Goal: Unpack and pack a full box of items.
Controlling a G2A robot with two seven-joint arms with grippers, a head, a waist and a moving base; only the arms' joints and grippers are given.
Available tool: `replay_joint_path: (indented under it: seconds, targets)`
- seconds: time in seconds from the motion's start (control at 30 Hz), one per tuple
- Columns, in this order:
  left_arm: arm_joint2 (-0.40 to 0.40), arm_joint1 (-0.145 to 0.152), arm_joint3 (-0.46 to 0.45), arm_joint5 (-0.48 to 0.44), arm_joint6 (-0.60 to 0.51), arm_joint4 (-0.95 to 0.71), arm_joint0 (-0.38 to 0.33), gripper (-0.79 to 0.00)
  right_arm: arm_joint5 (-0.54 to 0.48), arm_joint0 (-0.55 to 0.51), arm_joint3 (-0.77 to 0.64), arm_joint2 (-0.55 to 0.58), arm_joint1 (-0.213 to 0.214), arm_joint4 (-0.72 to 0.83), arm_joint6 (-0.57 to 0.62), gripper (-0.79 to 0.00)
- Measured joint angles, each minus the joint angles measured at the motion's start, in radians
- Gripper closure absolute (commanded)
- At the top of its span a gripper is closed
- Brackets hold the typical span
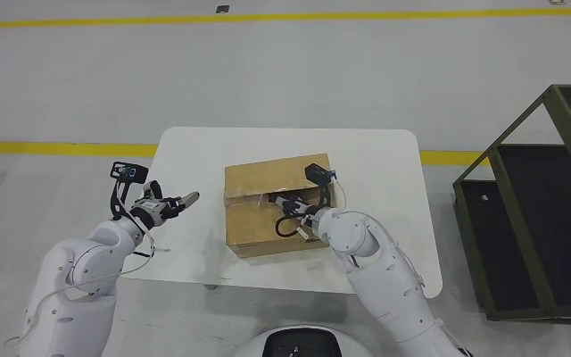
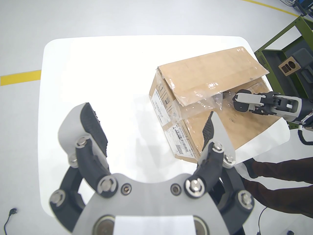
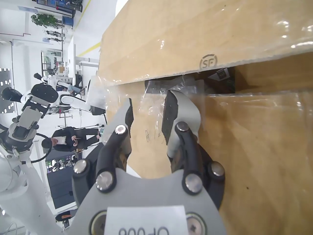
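A brown cardboard box (image 1: 268, 234) sits mid-table, its top flaps taped with clear tape (image 3: 151, 99) that is torn and crumpled along the seam. The far flap (image 3: 195, 25) is lifted slightly, and something dark shows through the gap. My right gripper (image 3: 149, 110) rests on the box top at the seam, open, with loose tape between its fingertips; it also appears as the right gripper (image 1: 287, 205) from above. My left gripper (image 2: 151, 123) hangs open and empty over the bare table, left of the box (image 2: 212, 79), also visible as the left gripper (image 1: 183, 201).
The white table (image 1: 375, 152) has free room left of the box and behind it. A green metal rack (image 1: 526, 223) stands on the floor off the table's right side. Yellow lines cross the grey floor.
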Motion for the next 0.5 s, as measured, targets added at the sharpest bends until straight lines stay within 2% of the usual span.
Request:
replay_joint_path:
  seconds: [0.07, 0.3, 0.5]
  targets:
    - [0.000, 0.000, 0.000, 0.000, 0.000, 0.000, 0.000, -0.785, -0.002, 0.004, 0.008, -0.003, -0.001, 0.005, -0.004, -0.006]
    - [0.000, 0.000, 0.000, 0.000, 0.000, 0.000, 0.000, -0.785, -0.023, 0.015, 0.023, -0.009, -0.004, 0.033, -0.018, 0.000]
    - [0.000, 0.000, 0.000, 0.000, 0.000, 0.000, 0.000, -0.785, -0.101, -0.008, -0.042, 0.004, -0.002, 0.110, -0.001, 0.000]
